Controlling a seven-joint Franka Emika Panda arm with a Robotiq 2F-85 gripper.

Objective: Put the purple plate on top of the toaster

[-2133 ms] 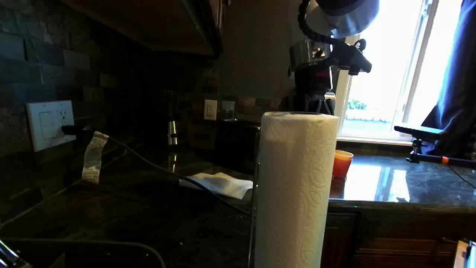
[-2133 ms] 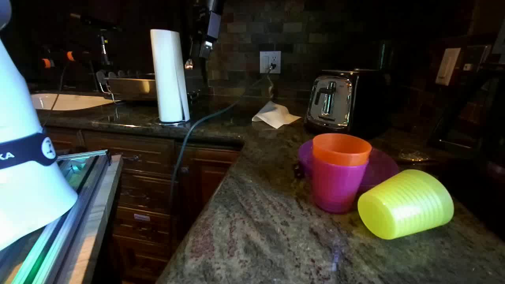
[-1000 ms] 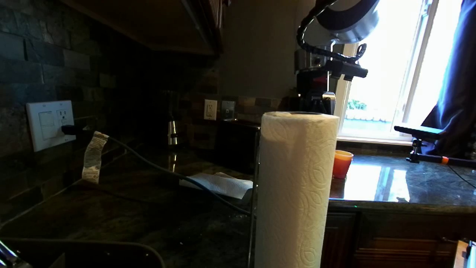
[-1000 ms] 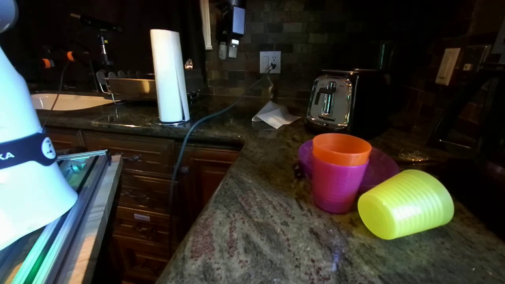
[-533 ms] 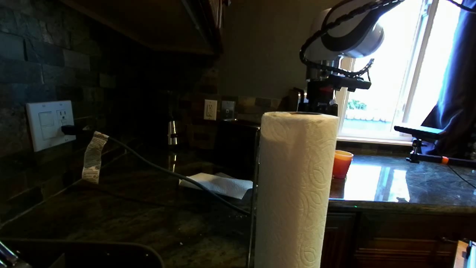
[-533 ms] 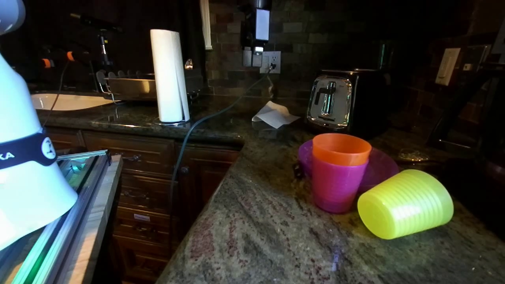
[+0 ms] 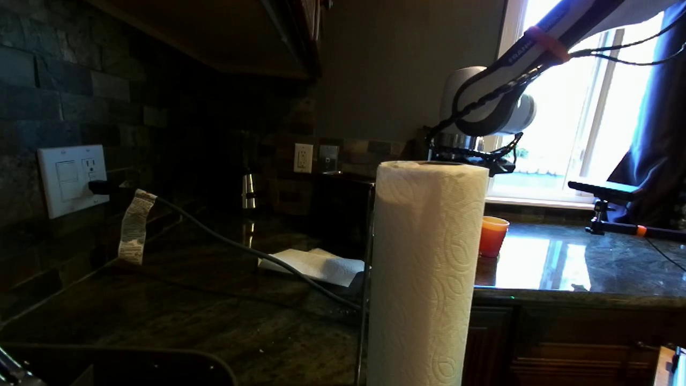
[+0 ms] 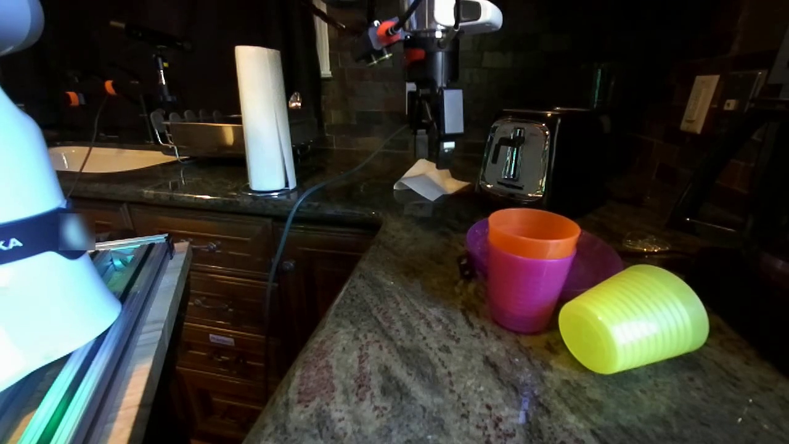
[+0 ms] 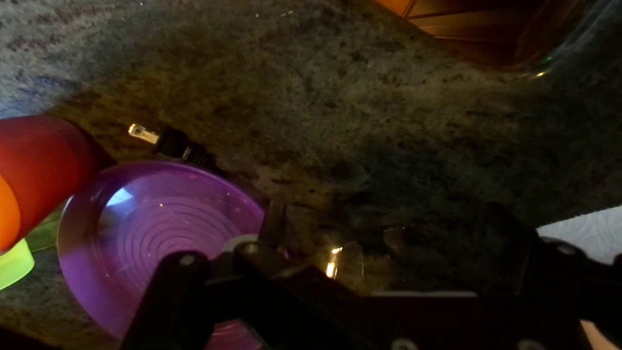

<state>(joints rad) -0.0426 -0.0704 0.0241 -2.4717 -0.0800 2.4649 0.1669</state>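
Note:
The purple plate (image 8: pixel 590 262) lies flat on the counter behind the stacked cups in an exterior view. In the wrist view the plate (image 9: pixel 170 214) is at the left, its lower right part hidden by my gripper's linkage. The toaster (image 8: pixel 567 163), dark with a shiny metal end, stands behind the plate; it is only a dark box (image 7: pixel 340 209) in an exterior view. My gripper (image 8: pixel 434 147) points down, left of the toaster, above the crumpled paper towel. In the wrist view my gripper (image 9: pixel 393 238) is open and empty, its left finger over the plate's right edge.
An orange cup (image 8: pixel 533 231) sits in a magenta cup (image 8: pixel 527 290) before the plate. A yellow-green cup (image 8: pixel 635 320) lies on its side. A black plug (image 9: pixel 180 146) touches the plate's edge. A paper towel roll (image 8: pixel 265 120), a cord (image 8: pixel 327 182) and a crumpled towel (image 8: pixel 430 179) are nearby.
In an exterior view my gripper has moved right and down, from beside the paper towel roll to near the toaster. The plate, cups and toaster have not moved.

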